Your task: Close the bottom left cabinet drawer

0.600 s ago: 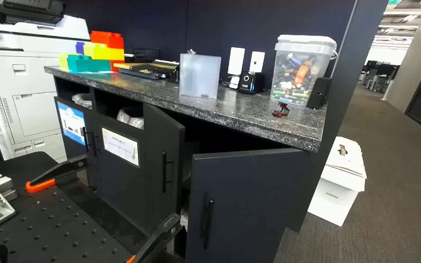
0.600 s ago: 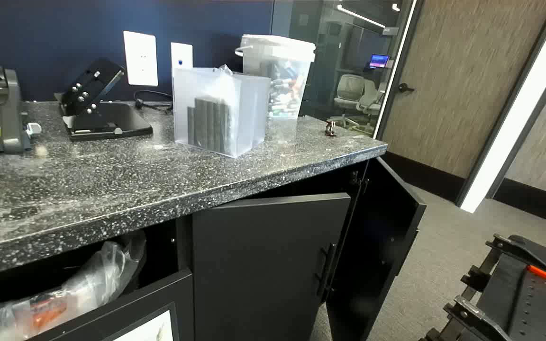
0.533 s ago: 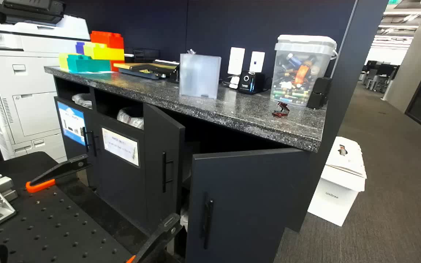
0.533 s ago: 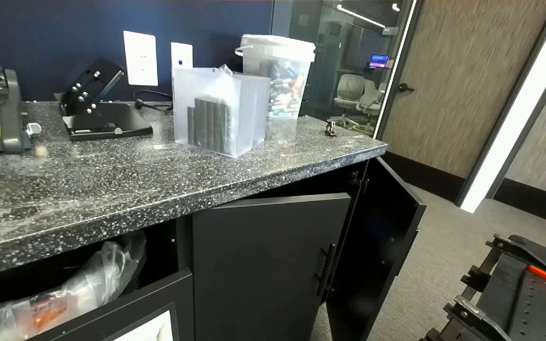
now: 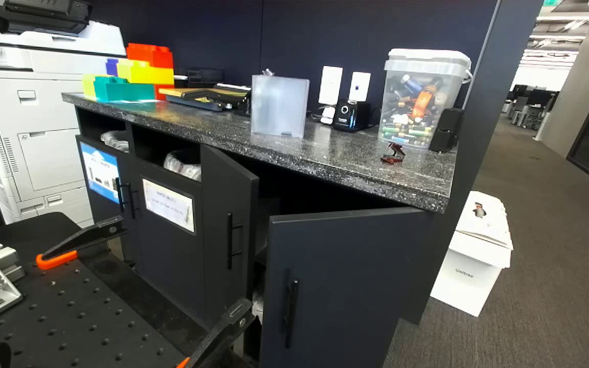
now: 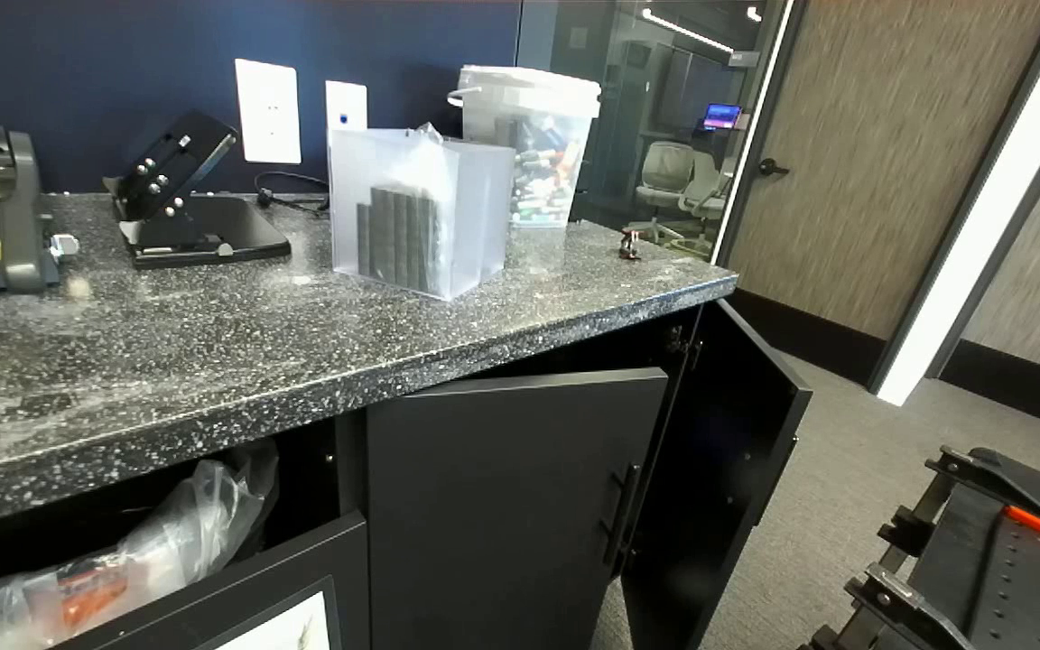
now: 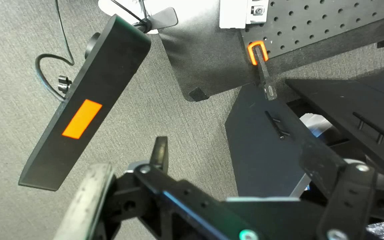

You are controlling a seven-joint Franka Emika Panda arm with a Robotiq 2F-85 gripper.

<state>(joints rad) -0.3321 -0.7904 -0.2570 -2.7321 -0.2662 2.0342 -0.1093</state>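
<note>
The white-labelled charcoal door [image 5: 169, 245] stands flush with the cabinet front in an exterior view. Beside it, a plain charcoal door [image 5: 218, 204] with a slim vertical bar handle stands ajar. This ajar door also shows in an exterior view [image 6: 511, 506] and in the wrist view [image 7: 338, 96]. A second plain door [image 5: 345, 286], on the cabinet's end, stands open, also in the wrist view [image 7: 262, 153]. My gripper [image 7: 238, 153] is open, its fingers wide apart with nothing between them. It hovers above the open doors. I cannot make it out in the exterior views.
A black perforated cart [image 5: 85, 312] with orange-handled clamps stands close before the doors. A speckled countertop [image 5: 335, 158] bears a frosted box [image 5: 279, 107] and a bucket [image 5: 422, 97]. A black device with an orange patch [image 7: 82, 118] stands over the floor. A white box [image 5: 471, 255] stands beside the cabinet.
</note>
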